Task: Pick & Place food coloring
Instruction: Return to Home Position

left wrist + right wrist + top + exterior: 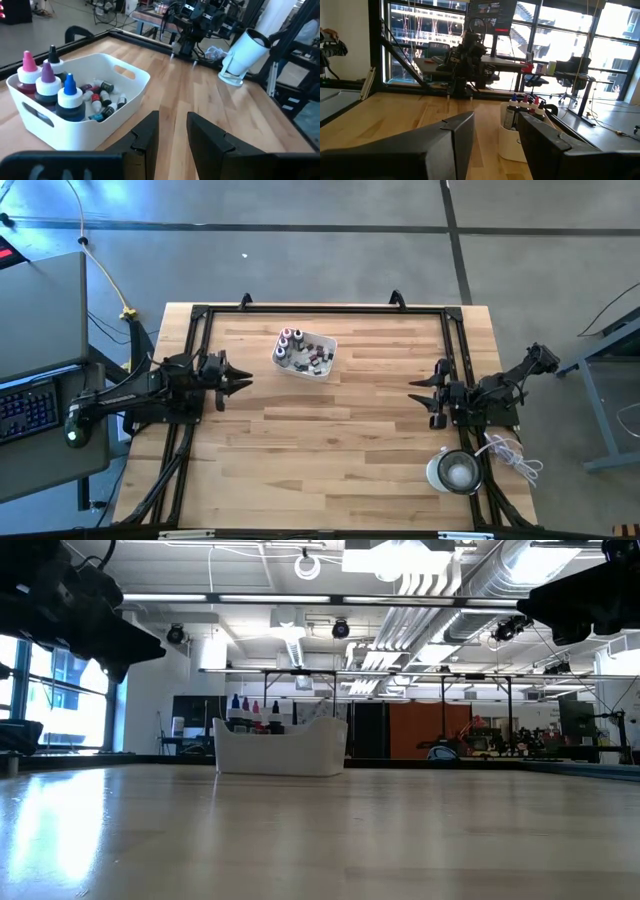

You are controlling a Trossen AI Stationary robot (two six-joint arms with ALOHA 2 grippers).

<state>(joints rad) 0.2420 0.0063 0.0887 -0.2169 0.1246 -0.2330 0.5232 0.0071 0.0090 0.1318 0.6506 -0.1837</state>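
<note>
The food coloring (102,100) is several tiny dropper bottles lying loose on the floor of a white tray (322,365), which stands on the table's far middle. Taller bottles (50,85) with pink, purple, blue and black caps stand upright in the same tray. In the low view the tray (280,748) shows with the cap tips above its rim. My left gripper (240,380) hovers open left of the tray, and its fingers (150,132) point past the tray's near side. My right gripper (415,390) hovers open to the tray's right; the tray (510,142) shows beyond its fingers.
A round pale container (455,471) stands near the table's near right corner, close to the right arm's base, with white cable (510,452) beside it. A black frame (320,308) runs along the table's edges. Bare wood (330,430) lies between the two grippers.
</note>
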